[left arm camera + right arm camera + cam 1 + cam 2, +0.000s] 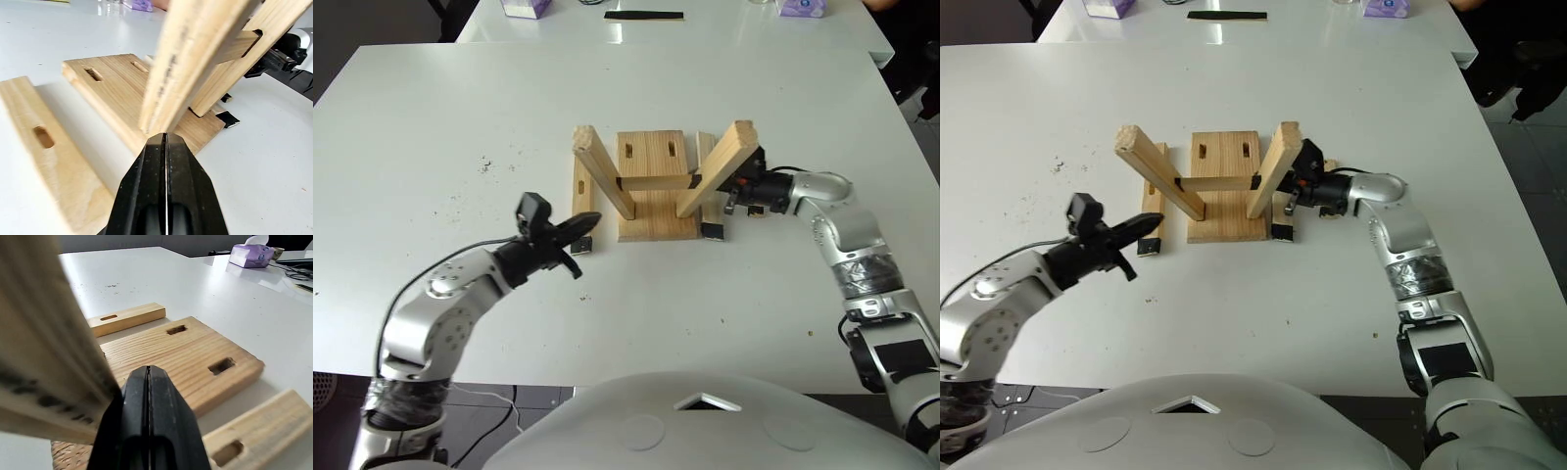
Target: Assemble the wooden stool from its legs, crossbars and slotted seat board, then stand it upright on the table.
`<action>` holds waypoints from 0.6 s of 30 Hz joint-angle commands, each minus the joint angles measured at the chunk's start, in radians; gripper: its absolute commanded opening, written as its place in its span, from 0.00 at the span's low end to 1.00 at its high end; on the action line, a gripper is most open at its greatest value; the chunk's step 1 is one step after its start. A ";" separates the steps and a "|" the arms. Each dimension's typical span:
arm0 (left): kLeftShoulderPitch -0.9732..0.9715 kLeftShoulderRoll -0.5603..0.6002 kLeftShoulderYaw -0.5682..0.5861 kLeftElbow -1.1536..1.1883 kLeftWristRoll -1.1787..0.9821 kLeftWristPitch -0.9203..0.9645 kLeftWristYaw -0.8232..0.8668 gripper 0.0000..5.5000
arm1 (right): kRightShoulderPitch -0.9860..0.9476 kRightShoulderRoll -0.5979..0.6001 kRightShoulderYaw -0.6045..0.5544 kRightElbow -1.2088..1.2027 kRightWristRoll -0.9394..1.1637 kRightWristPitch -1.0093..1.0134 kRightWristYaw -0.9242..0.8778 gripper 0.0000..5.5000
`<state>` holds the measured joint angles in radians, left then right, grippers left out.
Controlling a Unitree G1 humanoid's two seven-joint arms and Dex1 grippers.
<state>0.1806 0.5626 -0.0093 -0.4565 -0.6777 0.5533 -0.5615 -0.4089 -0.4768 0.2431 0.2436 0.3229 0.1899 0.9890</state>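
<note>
Lying flat mid-tabletop, the slotted seat board carries a left leg and a right leg, both tilted outward and joined by a crossbar. The left end effector, fingers pressed together, points at the left leg's foot, while the right end effector, likewise pressed together, sits just beside the right leg. Two loose slotted pieces, one on the left and one on the right, lie flat flanking the board.

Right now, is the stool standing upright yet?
Not yet. Its seat board lies flat on the table, with two legs joined by a crossbar sticking up from it.
</note>
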 commanded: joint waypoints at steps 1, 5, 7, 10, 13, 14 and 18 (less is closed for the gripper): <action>-0.065 -0.085 -0.103 0.067 0.131 -0.026 0.067 0.00 | -0.028 0.037 0.047 0.073 -0.077 -0.053 0.029 0.00; -0.077 -0.108 -0.116 0.096 0.191 -0.032 0.082 0.00 | -0.059 0.089 0.066 0.136 -0.124 -0.087 0.030 0.00; -0.077 -0.098 -0.116 0.110 0.216 -0.031 0.074 0.00 | -0.059 0.114 0.075 0.142 -0.134 -0.095 0.037 0.00; -0.079 -0.082 -0.100 0.131 0.235 -0.030 0.056 0.00 | -0.035 0.127 0.089 0.112 -0.135 -0.093 0.067 0.00; -0.081 -0.065 -0.087 0.146 0.253 -0.033 0.044 0.00 | -0.013 0.121 0.098 0.068 -0.132 -0.080 0.100 0.00; -0.080 -0.062 -0.081 0.149 0.256 -0.033 0.039 0.00 | -0.005 0.117 0.105 0.048 -0.132 -0.074 0.112 0.00; -0.091 -0.058 -0.064 0.174 0.279 -0.040 0.038 0.00 | 0.048 0.104 0.152 -0.065 -0.141 -0.057 0.145 0.00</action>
<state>0.1046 0.4965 -0.0900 -0.3056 -0.4256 0.5222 -0.5243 -0.3983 -0.3605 0.3592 0.2571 0.1918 0.1180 1.1063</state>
